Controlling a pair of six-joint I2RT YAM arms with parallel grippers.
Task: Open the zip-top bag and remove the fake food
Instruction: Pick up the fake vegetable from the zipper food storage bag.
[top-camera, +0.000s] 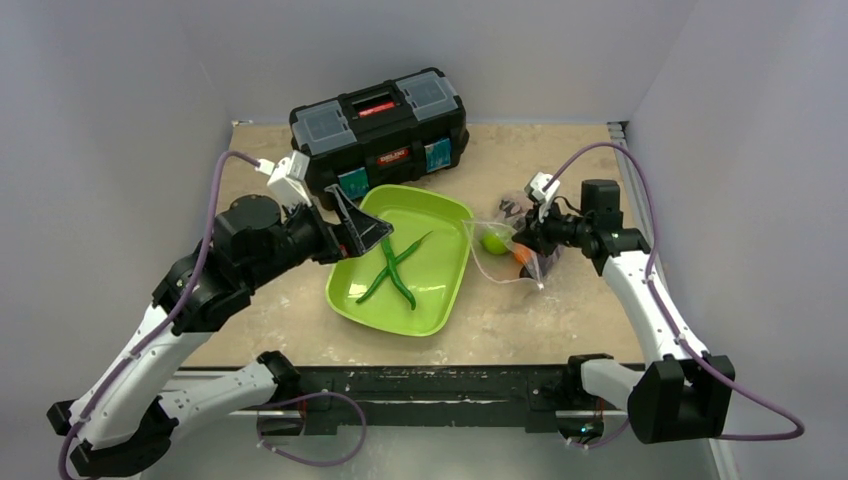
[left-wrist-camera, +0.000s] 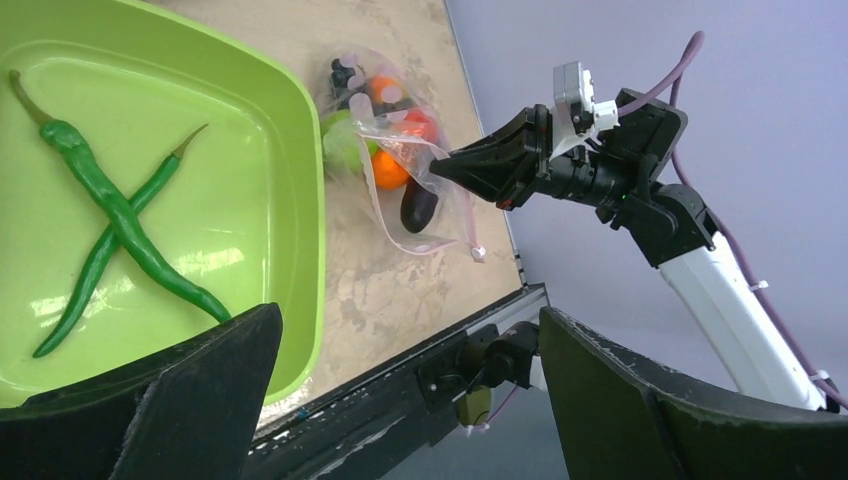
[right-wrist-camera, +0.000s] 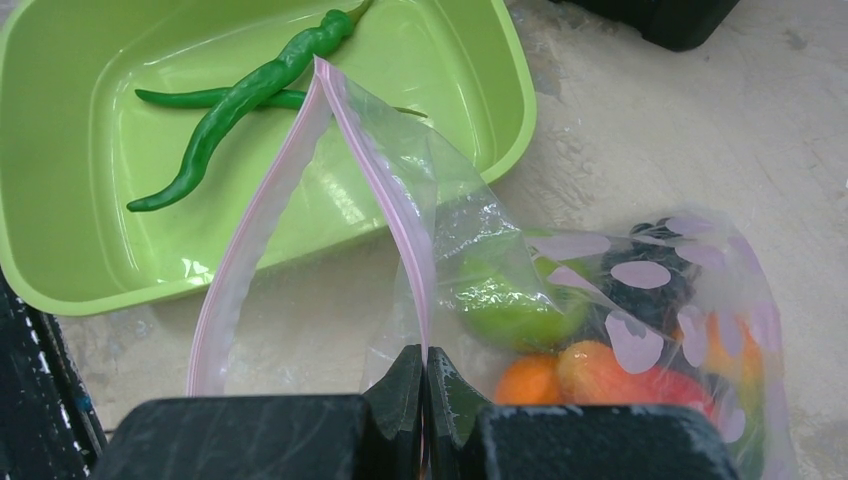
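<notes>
The zip-top bag (top-camera: 503, 262) lies right of the lime-green tray (top-camera: 445, 270), its mouth open. My right gripper (top-camera: 528, 243) is shut on the pink zip strip (right-wrist-camera: 405, 240) and holds that side of the mouth up. Inside the bag are a green lime (right-wrist-camera: 515, 310), an orange (right-wrist-camera: 527, 380), a mango (right-wrist-camera: 620, 375), dark berries (right-wrist-camera: 650, 285) and a purple eggplant (left-wrist-camera: 420, 205). Two green chili peppers (top-camera: 395, 270) lie crossed in the tray. My left gripper (top-camera: 365, 225) is open and empty above the tray's left edge.
A black toolbox (top-camera: 380, 125) stands behind the tray. The table's front rail (left-wrist-camera: 400, 370) runs just below the tray and the bag. Grey walls close in the left, back and right sides.
</notes>
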